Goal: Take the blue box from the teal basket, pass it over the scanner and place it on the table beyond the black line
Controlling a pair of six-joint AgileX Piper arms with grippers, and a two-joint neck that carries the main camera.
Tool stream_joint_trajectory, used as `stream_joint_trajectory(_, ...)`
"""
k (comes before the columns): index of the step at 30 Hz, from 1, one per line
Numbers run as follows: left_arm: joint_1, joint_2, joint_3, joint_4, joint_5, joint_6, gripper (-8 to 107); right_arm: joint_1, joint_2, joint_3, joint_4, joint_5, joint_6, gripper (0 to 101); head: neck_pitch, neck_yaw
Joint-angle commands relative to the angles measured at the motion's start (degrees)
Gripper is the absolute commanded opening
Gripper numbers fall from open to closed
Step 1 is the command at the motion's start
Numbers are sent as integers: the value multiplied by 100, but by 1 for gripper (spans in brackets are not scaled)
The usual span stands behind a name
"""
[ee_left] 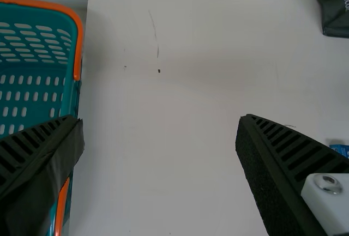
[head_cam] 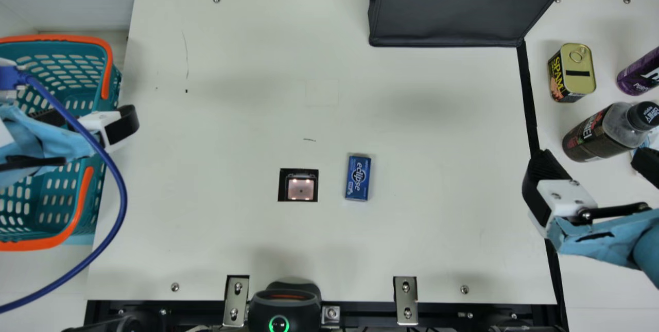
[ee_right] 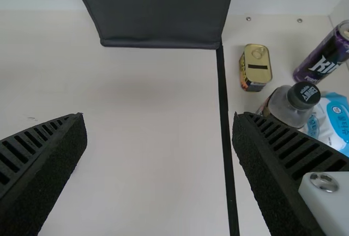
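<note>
Blue box [head_cam: 358,177] lies left of right gripper [ee_right: 158,117], nearer it than left gripper [ee_left: 161,119]; long axis roughly parallels black line [head_cam: 529,100]; both jaws wide open, empty

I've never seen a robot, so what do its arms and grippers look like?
Light blue covering wraps both arms; a darker blue cable curves off the left. The left gripper and right gripper have black ribbed fingers, white parts and screws.
</note>
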Motion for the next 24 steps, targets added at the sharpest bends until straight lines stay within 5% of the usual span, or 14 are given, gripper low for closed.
stream_joint_trajectory(1,0,0,0,0,0,0,90,84,36,34,45,9,-34,95,-175,-9)
stream_joint_trajectory(14,0,0,0,0,0,0,90,1396,679,182,231,9,-216,95,-175,-9)
stream_joint_trajectory(24,0,0,0,0,0,0,90,2984,1662,51,-498,-191,1415,95,-175,-9)
